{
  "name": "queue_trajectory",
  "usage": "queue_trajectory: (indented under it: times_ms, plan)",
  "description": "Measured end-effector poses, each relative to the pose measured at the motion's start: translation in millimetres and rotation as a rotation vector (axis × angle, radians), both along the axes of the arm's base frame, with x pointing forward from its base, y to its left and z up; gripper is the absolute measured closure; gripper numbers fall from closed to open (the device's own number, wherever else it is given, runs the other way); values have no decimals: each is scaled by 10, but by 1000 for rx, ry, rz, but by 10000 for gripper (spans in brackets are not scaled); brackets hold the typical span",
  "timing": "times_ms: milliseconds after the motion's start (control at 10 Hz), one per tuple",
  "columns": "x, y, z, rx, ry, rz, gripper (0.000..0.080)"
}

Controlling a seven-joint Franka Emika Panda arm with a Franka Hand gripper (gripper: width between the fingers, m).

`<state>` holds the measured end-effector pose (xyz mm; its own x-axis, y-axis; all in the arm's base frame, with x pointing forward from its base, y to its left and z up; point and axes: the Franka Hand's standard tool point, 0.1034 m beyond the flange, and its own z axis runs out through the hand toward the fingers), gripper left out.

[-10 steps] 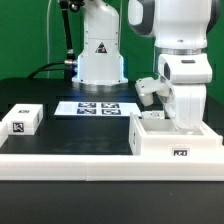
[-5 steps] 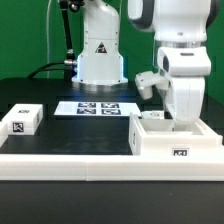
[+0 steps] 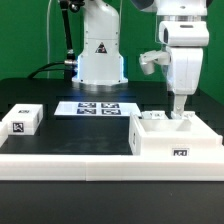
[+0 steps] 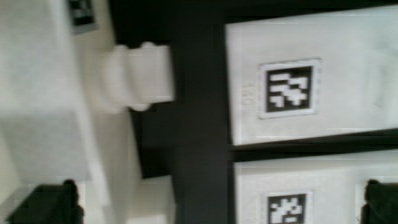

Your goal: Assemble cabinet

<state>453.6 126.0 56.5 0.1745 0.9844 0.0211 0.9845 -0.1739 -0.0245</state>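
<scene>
The white cabinet body (image 3: 172, 142) stands on the black table at the exterior view's right, with a tag on its front. My gripper (image 3: 180, 108) hangs just above its top, fingers pointing down. In the wrist view the two dark fingertips (image 4: 50, 202) stand far apart, so the gripper (image 4: 217, 205) is open and empty. Below it lie white tagged panels (image 4: 294, 85) and a small white knob-like piece (image 4: 139, 77) beside a dark gap. A small white tagged box part (image 3: 22, 120) sits at the exterior view's left.
The marker board (image 3: 98, 108) lies flat at the middle back, in front of the robot base (image 3: 100, 55). A white rail (image 3: 90, 165) runs across the table.
The arm has lifted up and back; the gripper has risen from down at the cabinet body to just above its top. The cabinet body and the box have not moved.
</scene>
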Motion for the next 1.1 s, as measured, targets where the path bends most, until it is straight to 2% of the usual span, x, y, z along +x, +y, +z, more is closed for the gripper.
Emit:
queue_trajectory:
  times_ms: [100,500,1000,1100]
  plan:
    - [-83,34,-30,2,5,-8,2]
    - [-76,38,-49,7,0,-6,2]
    - [-384,443,-202,57,-25,74,2]
    - [-389,441,-228,59,-23,71,2]
